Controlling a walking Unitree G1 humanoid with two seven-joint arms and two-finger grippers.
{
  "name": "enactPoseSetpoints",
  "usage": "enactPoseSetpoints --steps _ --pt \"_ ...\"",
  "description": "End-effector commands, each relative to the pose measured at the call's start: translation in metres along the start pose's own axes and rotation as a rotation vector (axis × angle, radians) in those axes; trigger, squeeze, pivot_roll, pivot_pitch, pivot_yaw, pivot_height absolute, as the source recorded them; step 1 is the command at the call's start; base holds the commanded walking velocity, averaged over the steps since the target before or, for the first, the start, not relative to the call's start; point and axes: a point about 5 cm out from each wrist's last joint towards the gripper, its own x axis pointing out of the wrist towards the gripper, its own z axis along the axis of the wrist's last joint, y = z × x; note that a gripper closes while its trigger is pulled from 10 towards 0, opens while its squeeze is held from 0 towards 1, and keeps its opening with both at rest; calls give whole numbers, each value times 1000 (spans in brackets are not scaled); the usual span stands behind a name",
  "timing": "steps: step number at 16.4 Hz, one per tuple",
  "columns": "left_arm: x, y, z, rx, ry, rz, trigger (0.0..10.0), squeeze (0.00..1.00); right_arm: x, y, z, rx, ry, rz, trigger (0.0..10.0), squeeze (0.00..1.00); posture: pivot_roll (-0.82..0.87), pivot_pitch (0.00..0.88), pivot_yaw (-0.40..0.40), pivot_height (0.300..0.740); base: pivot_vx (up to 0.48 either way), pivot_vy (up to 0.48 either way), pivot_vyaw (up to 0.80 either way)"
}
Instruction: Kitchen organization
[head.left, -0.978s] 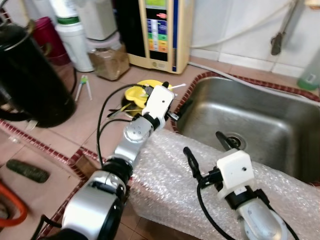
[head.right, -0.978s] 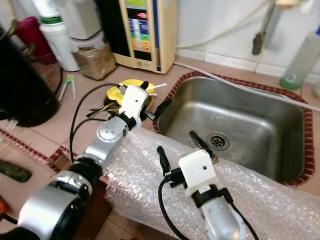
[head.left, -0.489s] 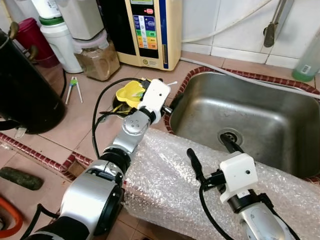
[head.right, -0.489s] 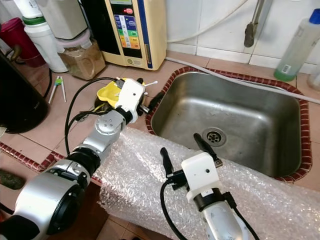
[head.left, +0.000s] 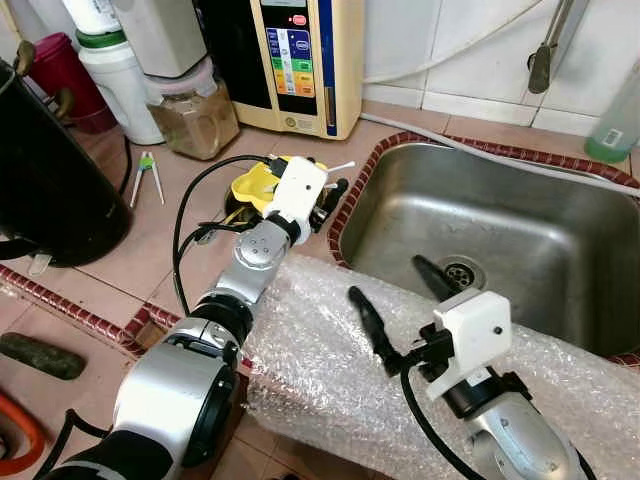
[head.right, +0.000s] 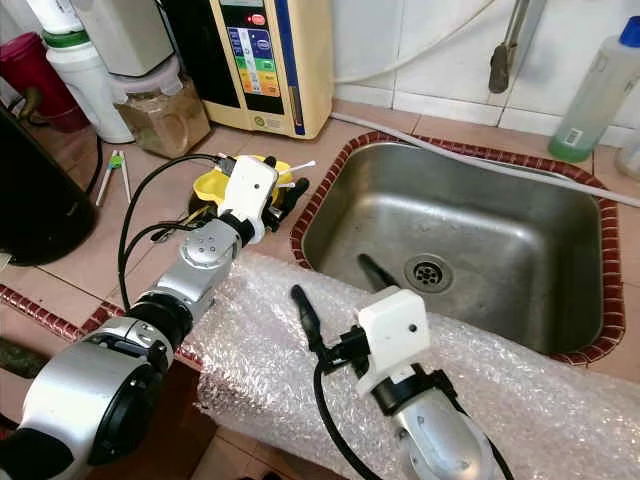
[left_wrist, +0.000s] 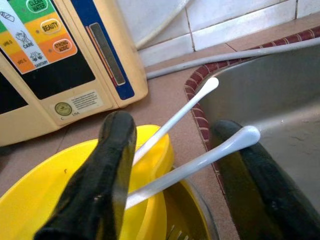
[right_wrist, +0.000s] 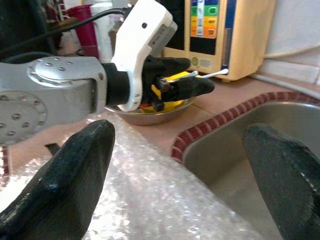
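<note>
The left gripper (left_wrist: 175, 150) has its fingers (left_wrist: 107, 170) spread wide, astride two white plastic spoon handles (left_wrist: 200, 157) and gripping neither; these look light, stiff and slick, best pinched mid-handle; they lean from a yellow bowl (head.left: 252, 184) nested in a steel bowl (right_wrist: 150, 116) on the tiled surface (head.left: 170, 240), just beside the sink (head.left: 500, 230) rim; the right gripper (head.left: 395, 310) hovers agape over bubble wrap (head.left: 320, 370), holding nothing.

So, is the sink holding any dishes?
No, the sink basin is bare steel with only its drain in it.
</note>
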Motion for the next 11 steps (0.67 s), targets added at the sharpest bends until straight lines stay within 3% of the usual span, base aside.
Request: enactPoseSetpoints --steps 1,11 --pt "-4 8 -4 -7 8 27 0 0 -1 1 6 23 -23 17 10000 0 -255 144 108 740 0 0 0" --pt "-6 18 4 -13 -83 98 0 0 2 -2 6 53 -28 10 10000 0 -239 135 115 740 0 0 0"
